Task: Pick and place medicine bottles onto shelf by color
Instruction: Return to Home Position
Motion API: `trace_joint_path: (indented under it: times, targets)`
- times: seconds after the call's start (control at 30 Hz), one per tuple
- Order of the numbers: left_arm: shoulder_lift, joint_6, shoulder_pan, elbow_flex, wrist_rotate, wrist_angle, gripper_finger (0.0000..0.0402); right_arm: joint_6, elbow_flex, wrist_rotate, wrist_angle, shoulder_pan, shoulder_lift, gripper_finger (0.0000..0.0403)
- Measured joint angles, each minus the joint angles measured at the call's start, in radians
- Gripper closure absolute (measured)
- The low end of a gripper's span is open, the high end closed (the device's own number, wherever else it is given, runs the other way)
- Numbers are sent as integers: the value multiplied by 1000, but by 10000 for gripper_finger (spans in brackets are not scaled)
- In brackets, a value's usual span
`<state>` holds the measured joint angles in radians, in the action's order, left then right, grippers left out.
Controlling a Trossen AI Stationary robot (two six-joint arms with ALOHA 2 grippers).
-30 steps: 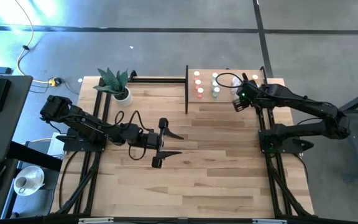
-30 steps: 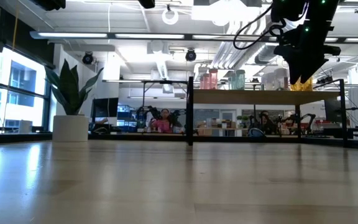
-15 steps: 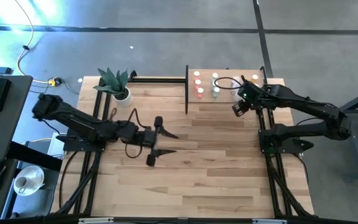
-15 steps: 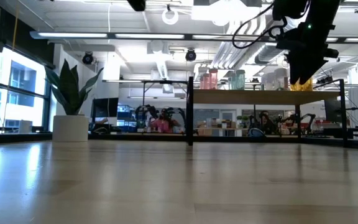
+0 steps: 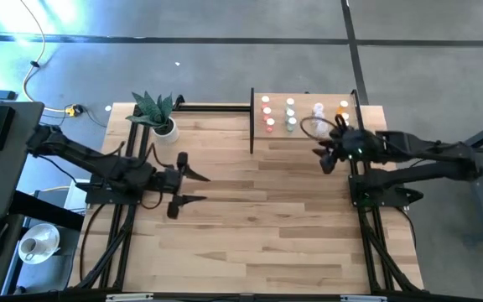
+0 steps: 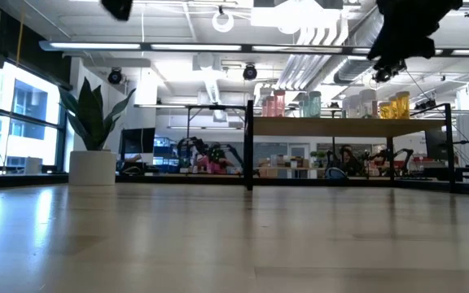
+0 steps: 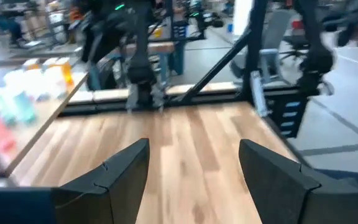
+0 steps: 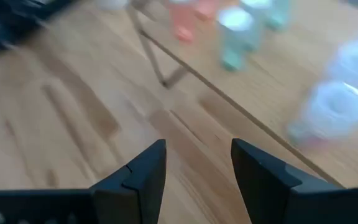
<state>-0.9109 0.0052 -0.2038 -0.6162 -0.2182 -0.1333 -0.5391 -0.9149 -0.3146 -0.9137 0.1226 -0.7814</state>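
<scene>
Table (image 5: 258, 235): light plank top, with one arm mounted at each side.

Shelf (image 5: 279, 117): a light-wood board on a black frame. It stands at the far edge of the table, toward the right arm's side.

Left arm (image 5: 99, 164): reaches in from the table's left edge. The left gripper (image 5: 193, 187) hangs above bare planks on the left half of the table, well apart from the shelf. Its fingers (image 7: 126, 171) are spread wide. The left wrist view shows only tabletop in the gap between them. Nothing is held and nothing is touched.

Right arm (image 5: 426, 151): stretches across from the right edge. The right gripper (image 5: 324, 159) is in the air over the table, just beside the near edge of the shelf at its right-hand part. Its fingers (image 8: 143, 171) are parted, less widely than the left pair. The right wrist view shows bare wood between them. The gripper is released, holds nothing, and is clear of the board and of every bottle.

Potted plant (image 5: 156, 113): stands at the far left corner, apart from both arms.

Medicine bottles: all those in view stand upright on the shelf, grouped by colour.
- The red-pink bottles (image 5: 269, 114) form a column nearest the shelf's left end.
- The green bottles (image 5: 291, 115) form a column just beside them.
- The clear bottles (image 5: 318, 110) come next.
- The orange bottles (image 5: 343, 106) stand at the right end.

The low view confirms the same order along the board. The count of clear and orange bottles cannot be told with certainty.
</scene>
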Motion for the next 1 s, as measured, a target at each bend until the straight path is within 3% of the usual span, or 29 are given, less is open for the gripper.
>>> trace_joint_path:
  times: [0.17,0.33,0.53,0.8,1.0]
  targets:
    - [116,-29,-56,160,-142,-46,163,27,177,-75,254,-178,97,231]
    - [226,-33,-89,314,-153,-137,163,102,390,-78,520,-292,159,231]
    - [344,-57,-99,457,-154,-170,163,238,581,-80,827,-347,187,231]
    - [457,-52,-98,542,-167,-154,163,340,606,-223,857,-347,259,231]
    - [520,32,-98,542,-315,-133,163,356,606,-205,825,-347,333,231]
